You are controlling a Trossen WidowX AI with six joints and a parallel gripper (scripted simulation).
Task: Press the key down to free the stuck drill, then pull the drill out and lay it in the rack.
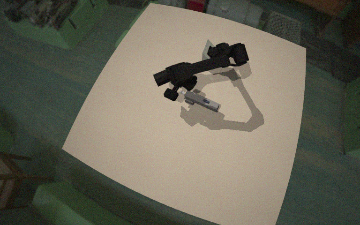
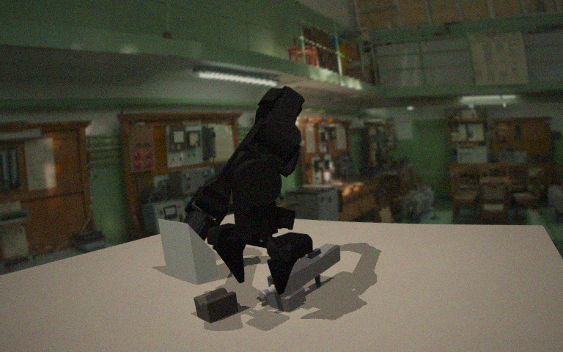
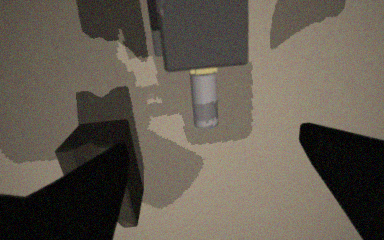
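Observation:
The long grey holder point(image 1: 198, 100) point(image 2: 325, 263) point(image 3: 207, 35) stands on the table, with the small dark blue key point(image 1: 206, 101) point(image 2: 314, 252) on its top. How far down the key sits, I cannot tell. The pale cylindrical drill point(image 1: 181, 91) point(image 2: 267, 291) point(image 3: 205, 100) sticks out of the holder's end, with a thin yellow band at its root. My gripper point(image 1: 180, 88) point(image 2: 261, 286) point(image 3: 215, 141) is open and empty. Its fingertips are spread to either side of the drill's protruding end. The dark brown notched rack point(image 2: 217, 305) point(image 3: 95, 134) stands near that end, partly behind a finger in the wrist view.
A pale grey-green block with a sloping top point(image 1: 206, 50) point(image 2: 179, 252) stands on the table point(image 1: 148, 139) point(image 2: 450, 283) near the arm's base. The arm hides the rack in the top view. The arm's shadow falls around the holder.

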